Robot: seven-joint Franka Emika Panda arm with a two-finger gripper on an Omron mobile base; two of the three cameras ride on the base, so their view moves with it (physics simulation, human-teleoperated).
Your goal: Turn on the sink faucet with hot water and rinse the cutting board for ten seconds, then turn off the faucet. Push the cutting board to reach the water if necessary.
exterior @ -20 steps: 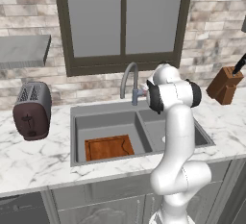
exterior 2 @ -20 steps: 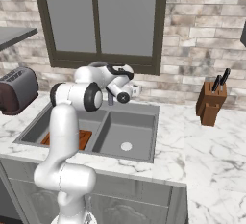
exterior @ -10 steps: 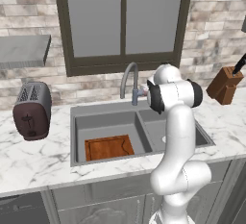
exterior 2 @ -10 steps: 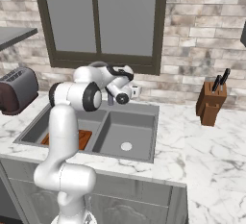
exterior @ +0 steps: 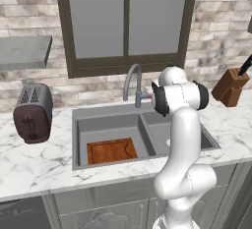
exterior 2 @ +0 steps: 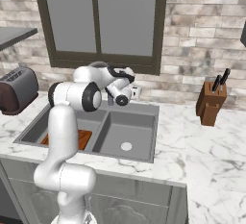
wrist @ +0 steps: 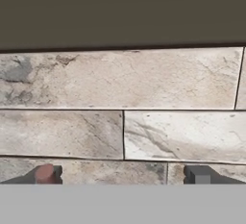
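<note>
Your board [exterior: 111,150] lies dry in the left basin of the sink [exterior: 78,139], lower centre of the left base view, with no water running from the faucet [exterior: 132,81]. The gripper [wrist: 122,174], released wide, sits at its lever [wrist: 44,172], so opening, rinsing and shutting off all remain.

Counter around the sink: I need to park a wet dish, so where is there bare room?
Bare marble lies between the sink and the knife block, and between the toaster and the sink's left rim. The left basin holds the cutting board. Behind the divider it is crowded: the faucet and the open hand.
</note>
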